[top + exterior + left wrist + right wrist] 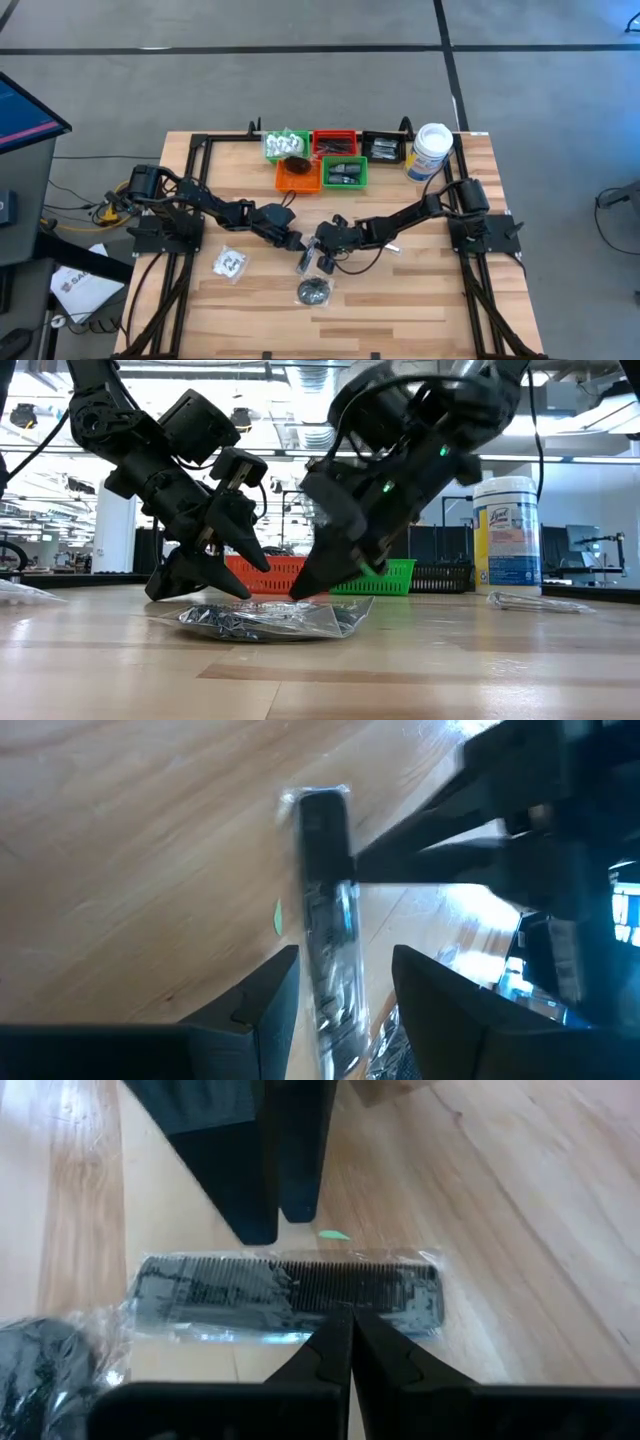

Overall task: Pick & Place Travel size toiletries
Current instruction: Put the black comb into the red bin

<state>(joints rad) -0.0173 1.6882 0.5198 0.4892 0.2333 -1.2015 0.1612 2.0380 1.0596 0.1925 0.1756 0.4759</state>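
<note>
A black comb in a clear packet (290, 1290) lies flat on the wooden table, between my two grippers (306, 262). My right gripper (340, 1315) is shut, with its tips on the packet. My left gripper (345, 955) is open and rolled onto its side; the comb (325, 920) shows through its gap. Its two fingers (255, 1200) end just beyond the comb's far long edge. Nearer the front edge lies a dark round piece in crinkled plastic (314, 292). A clear packet with white contents (230, 263) lies at the left. My right gripper presses its shut fingertips (335, 1335) on the comb packet's long edge on its own side (345, 1308), somewhat off the middle. The fingers slant down from the table's right and end at that edge. The comb lies flat on the table. My left gripper: whether its fingers touch the packet I cannot tell.
Along the far edge stand small trays: a green one with white packets (285, 146), red (335, 142), black (383, 147), orange (298, 176) and another green (345, 173). A tall white canister (430, 150) stands at the far right. Bare wood lies along the front edge.
</note>
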